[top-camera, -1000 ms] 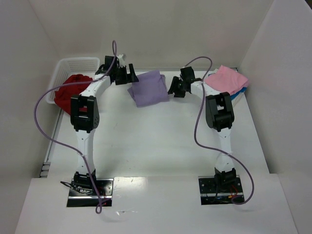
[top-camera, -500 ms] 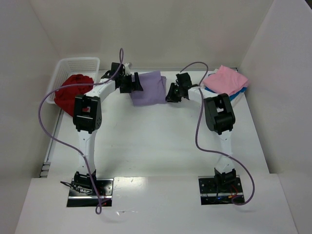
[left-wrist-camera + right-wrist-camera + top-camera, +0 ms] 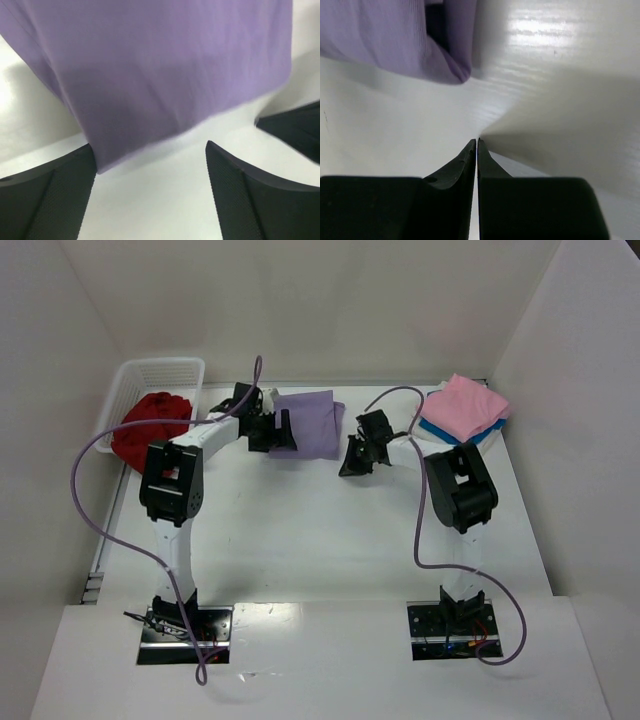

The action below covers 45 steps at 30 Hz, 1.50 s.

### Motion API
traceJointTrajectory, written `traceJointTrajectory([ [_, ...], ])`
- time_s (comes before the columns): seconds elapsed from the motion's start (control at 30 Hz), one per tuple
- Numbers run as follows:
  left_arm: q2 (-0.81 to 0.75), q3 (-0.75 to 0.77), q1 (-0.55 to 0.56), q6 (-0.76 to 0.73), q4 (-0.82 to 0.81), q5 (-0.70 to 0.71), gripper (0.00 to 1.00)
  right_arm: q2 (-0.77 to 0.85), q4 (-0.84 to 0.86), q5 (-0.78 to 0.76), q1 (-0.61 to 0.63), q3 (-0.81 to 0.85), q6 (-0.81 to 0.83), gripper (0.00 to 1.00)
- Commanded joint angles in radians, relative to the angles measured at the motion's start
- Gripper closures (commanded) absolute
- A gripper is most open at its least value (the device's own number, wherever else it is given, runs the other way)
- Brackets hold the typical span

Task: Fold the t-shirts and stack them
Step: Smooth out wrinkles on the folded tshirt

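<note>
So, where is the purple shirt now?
In the top view, the purple shirt lies at the far middle of the table, between the basket on the left and the pink shirt on the right.

See only a thin strip of the blue shirt (image 3: 438,431) under the pink shirt (image 3: 465,402), upper right of the top view. Lose the purple shirt (image 3: 150,65) past the top edge in both wrist views; find its lower hem blurred in the left one.

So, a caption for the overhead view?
A folded purple shirt lies between the left gripper and right gripper; red shirt in basket, pink shirt atop blue shirt.
</note>
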<state>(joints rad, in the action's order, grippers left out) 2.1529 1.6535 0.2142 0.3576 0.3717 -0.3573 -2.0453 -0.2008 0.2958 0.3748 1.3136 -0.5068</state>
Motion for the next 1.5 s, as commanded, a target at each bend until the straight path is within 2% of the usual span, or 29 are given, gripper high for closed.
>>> traceJointTrajectory([
  [0.0, -0.096, -0.073, 0.023, -0.039, 0.009, -0.020, 0.10, 0.095, 0.018, -0.014, 0.009, -0.034, 0.013, 0.93],
  [0.1, -0.136, -0.158, 0.024, -0.039, 0.009, -0.011, 0.17, 0.137, 0.009, -0.055, 0.009, -0.043, 0.013, 0.90],
  [0.17, -0.157, -0.187, 0.024, -0.039, -0.010, -0.011, 0.22, 0.157, 0.009, -0.089, 0.009, -0.043, 0.022, 0.85],
  [0.2, -0.157, -0.199, 0.024, -0.029, -0.010, 0.007, 0.23, 0.157, 0.009, -0.089, 0.009, -0.034, 0.022, 0.79],
  [0.3, -0.175, -0.213, 0.033, -0.019, -0.019, 0.038, 0.23, 0.171, 0.018, -0.098, 0.009, 0.021, 0.031, 0.65],
  [0.43, -0.185, -0.213, 0.033, -0.006, -0.050, 0.055, 0.22, 0.125, 0.018, -0.089, 0.009, 0.117, 0.050, 0.52],
  [0.7, -0.185, -0.204, 0.033, 0.012, -0.097, 0.086, 0.22, -0.035, -0.002, -0.069, 0.009, 0.250, 0.068, 0.49],
  [0.97, -0.151, -0.193, 0.033, 0.012, -0.148, 0.077, 0.36, -0.078, -0.028, -0.121, 0.009, 0.260, 0.088, 0.45],
  [1.0, -0.142, -0.193, 0.033, 0.012, -0.148, 0.077, 0.40, -0.078, -0.028, -0.121, 0.009, 0.260, 0.088, 0.44],
  [1.1, -0.131, -0.193, 0.033, 0.012, -0.157, 0.077, 0.45, -0.088, -0.019, -0.112, 0.009, 0.260, 0.088, 0.44],
  [1.2, -0.131, -0.193, 0.033, 0.012, -0.157, 0.077, 0.54, -0.113, -0.009, -0.086, 0.009, 0.260, 0.079, 0.45],
  [1.33, -0.122, -0.202, 0.033, 0.012, -0.175, 0.077, 0.64, -0.136, 0.000, -0.063, 0.009, 0.260, 0.070, 0.60],
  [1.37, -0.111, -0.202, 0.033, 0.012, -0.175, 0.077, 0.67, -0.145, 0.009, -0.054, 0.009, 0.260, 0.059, 0.72],
  [1.43, -0.111, -0.202, 0.033, 0.012, -0.175, 0.067, 0.73, -0.145, 0.009, -0.044, 0.009, 0.260, 0.059, 0.81],
  [1.47, -0.111, -0.202, 0.033, 0.012, -0.175, 0.067, 0.75, -0.154, 0.009, -0.044, 0.009, 0.260, 0.059, 0.91],
])
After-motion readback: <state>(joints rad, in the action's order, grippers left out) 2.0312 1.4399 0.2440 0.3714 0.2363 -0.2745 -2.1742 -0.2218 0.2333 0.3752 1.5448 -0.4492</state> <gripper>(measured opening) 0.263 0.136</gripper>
